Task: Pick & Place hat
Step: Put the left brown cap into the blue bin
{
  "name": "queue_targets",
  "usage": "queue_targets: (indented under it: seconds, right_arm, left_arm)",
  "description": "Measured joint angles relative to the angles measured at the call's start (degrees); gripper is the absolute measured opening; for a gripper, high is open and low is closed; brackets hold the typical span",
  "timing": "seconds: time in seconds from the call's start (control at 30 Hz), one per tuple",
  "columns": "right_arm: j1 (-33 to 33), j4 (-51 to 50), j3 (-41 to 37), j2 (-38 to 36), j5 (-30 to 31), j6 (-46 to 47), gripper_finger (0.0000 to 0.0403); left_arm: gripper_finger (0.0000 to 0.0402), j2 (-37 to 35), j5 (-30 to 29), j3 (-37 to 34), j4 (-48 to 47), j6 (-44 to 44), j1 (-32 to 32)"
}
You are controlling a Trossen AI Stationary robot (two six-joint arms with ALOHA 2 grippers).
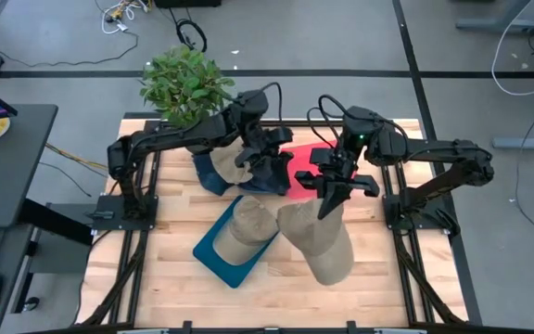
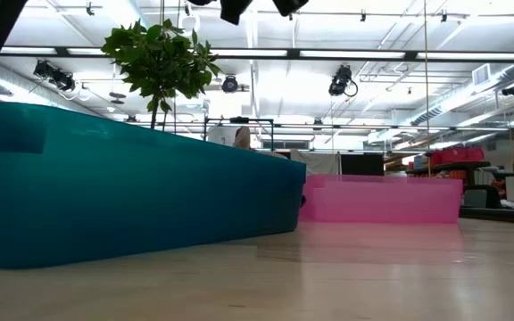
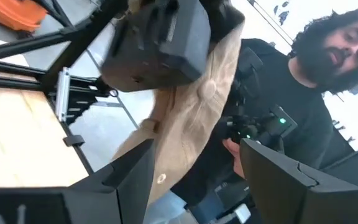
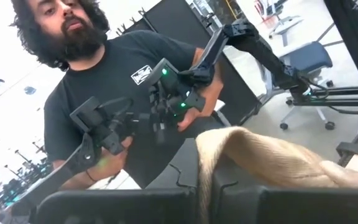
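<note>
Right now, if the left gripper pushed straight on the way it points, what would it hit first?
Judging by the left wrist view, the left gripper, open, aims at the tan hat hanging just ahead, so it would likely meet that first. Behind the hat stands a person; depth is unclear.

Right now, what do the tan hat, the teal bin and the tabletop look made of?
Tan hat: soft woven cloth, matte; it folds and drapes from the shut right pincer. Teal bin: probably moulded plastic, smooth with a slight sheen. Tabletop: pale wood planks with visible grain and seams.
</note>
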Motion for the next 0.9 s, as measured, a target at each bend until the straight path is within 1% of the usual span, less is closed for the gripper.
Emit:
queue_targets:
  seconds: [0.17,0.3,0.57,0.73,0.9]
  right_arm:
    - [-0.5,0.1,0.0,0.2,0.0,0.0,0.0000]
    - [-0.4,0.3,0.0,1.0,-0.7,0.7,0.0000]
    - [-0.4,0.4,0.0,1.4,-2.6,1.1,0.0000]
    - [-0.5,0.2,0.0,1.4,-3.2,1.8,0.0000]
    - [-0.5,0.0,0.0,1.4,-3.6,1.8,0.0000]
  left_arm:
    - [0.0238,1.3,0.1,0.0,1.0,0.4,-2.9]
    - [0.0238,2.0,-0.9,-0.1,0.7,1.6,-3.8]
    - [0.0238,2.5,0.3,0.0,1.8,0.2,-3.8]
    - [0.0238,2.5,2.9,0.0,1.8,-0.7,-3.6]
    - [0.0236,2.5,3.3,0.0,1.7,-0.9,-3.6]
